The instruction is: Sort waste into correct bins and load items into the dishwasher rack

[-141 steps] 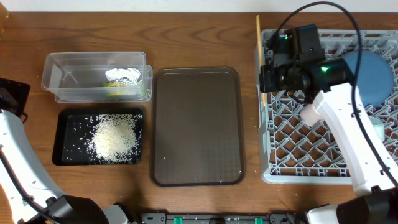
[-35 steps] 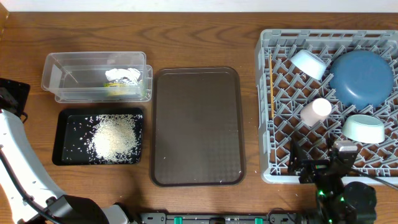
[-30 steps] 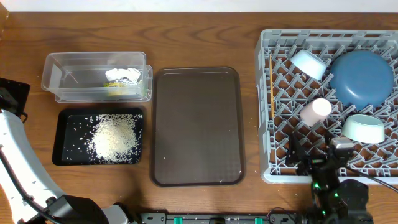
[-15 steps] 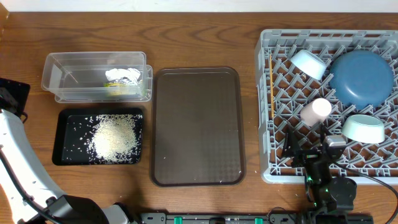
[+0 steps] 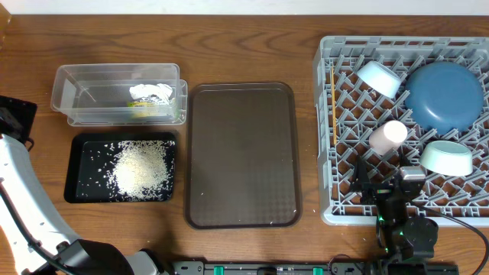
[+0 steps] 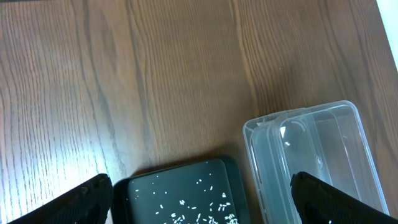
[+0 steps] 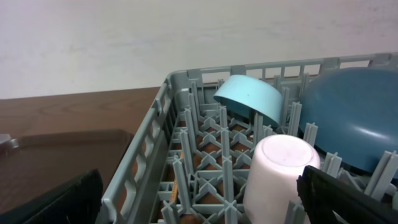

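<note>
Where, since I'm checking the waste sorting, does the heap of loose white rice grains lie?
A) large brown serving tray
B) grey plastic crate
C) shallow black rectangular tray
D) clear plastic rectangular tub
C: the heap of loose white rice grains lies inside the shallow black rectangular tray.

I work over a brown wooden table [image 5: 244,46] whose dark, wavy grain runs from side to side. Its top has a soft sheen, and seen from my left wrist a pale glare [image 6: 25,180] lies across the wood. Beyond the far edge stands a plain off-white wall [image 7: 124,43], evenly lit and faintly mottled. From above, a thin white strip [image 5: 229,6] runs along the table's far side. It may be the foot of that same wall, though I cannot be sure.
</note>
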Action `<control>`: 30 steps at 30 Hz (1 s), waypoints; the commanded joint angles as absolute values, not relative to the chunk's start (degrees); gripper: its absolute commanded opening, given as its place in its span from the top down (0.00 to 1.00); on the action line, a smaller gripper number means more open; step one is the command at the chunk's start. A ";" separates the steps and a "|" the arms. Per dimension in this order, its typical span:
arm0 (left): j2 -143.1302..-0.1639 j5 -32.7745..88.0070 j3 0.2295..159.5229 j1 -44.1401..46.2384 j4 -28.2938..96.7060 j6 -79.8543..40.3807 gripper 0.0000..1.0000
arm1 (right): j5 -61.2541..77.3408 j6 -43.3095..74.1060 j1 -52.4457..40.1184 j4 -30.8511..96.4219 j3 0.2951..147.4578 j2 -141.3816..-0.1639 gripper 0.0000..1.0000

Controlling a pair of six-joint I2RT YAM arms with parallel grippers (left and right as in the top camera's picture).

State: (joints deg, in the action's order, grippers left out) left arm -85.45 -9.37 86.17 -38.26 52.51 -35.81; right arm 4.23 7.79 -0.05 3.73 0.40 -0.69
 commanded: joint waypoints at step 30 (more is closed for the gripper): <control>-83.85 -9.56 86.48 -38.46 52.69 -35.88 0.06 | 3.42 6.59 0.32 4.01 0.32 -0.38 0.01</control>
State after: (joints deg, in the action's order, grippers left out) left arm -85.41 -9.37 86.17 -38.26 52.51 -35.81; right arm 4.05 7.16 -0.05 3.75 0.43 -0.69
